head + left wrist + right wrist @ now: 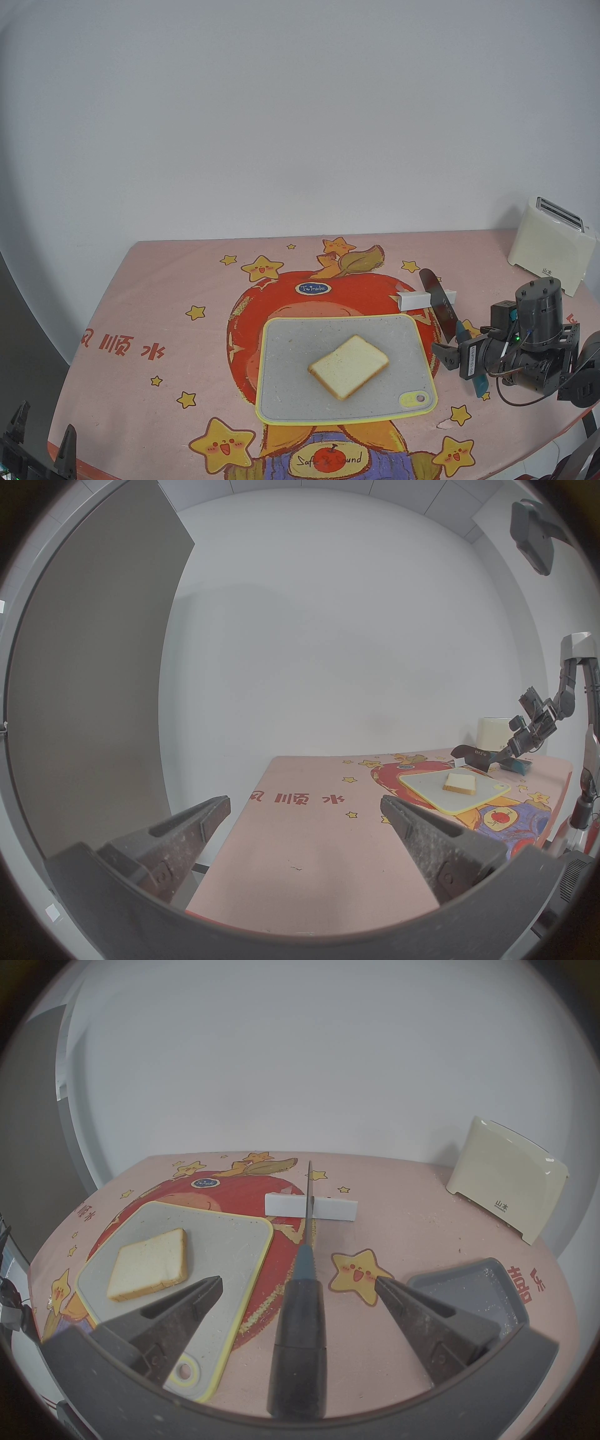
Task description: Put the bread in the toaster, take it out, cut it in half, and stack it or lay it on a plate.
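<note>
A slice of bread (349,365) (150,1263) lies flat on the grey, yellow-rimmed cutting board (294,350) in the middle of the table. A knife (440,303) (301,1310) rests with its blade across a small white block (412,300) (284,1205) to the right of the board. My right gripper (465,357) (299,1282) is open, one finger on each side of the knife's handle. The cream toaster (553,244) (506,1179) stands at the far right corner. My left gripper (45,420) (305,800) is open with nothing in it, low by the table's near left corner.
A grey rectangular plate (472,1291) sits near the table's right edge, beside my right gripper. The table (175,325) wears a pink cartoon-apple cloth, with bare cloth to the left of the board. A plain wall stands behind.
</note>
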Robot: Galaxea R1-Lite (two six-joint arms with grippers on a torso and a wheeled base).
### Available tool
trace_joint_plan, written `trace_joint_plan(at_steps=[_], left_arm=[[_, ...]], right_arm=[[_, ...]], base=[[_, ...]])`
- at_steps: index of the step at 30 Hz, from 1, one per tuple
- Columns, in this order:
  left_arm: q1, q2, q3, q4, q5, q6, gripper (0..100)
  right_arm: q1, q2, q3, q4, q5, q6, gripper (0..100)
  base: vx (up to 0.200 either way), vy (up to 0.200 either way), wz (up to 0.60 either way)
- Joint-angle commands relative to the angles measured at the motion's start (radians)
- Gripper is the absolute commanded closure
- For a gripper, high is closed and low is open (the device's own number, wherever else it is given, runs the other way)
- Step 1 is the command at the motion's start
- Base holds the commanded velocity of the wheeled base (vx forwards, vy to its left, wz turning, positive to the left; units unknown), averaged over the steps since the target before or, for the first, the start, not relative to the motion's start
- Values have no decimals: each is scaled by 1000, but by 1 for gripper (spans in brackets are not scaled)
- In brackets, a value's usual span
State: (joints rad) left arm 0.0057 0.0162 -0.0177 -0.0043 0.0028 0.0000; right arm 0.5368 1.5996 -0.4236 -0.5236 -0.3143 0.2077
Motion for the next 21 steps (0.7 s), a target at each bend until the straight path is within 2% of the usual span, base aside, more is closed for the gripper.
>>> trace_joint_plan(at_steps=[1, 8, 21], left_arm=[[0, -13, 18, 0, 0, 0, 0], [0, -13, 18, 0, 0, 0, 0], [0, -13, 18, 0, 0, 0, 0]], right_arm=[[0, 19, 0, -1, 1, 1, 0], [-6, 74, 17, -115, -3, 1, 0], [-11, 66, 25, -105, -6, -1, 0]], base=[[0, 0, 0], [0, 0, 0], [0, 0, 0]])
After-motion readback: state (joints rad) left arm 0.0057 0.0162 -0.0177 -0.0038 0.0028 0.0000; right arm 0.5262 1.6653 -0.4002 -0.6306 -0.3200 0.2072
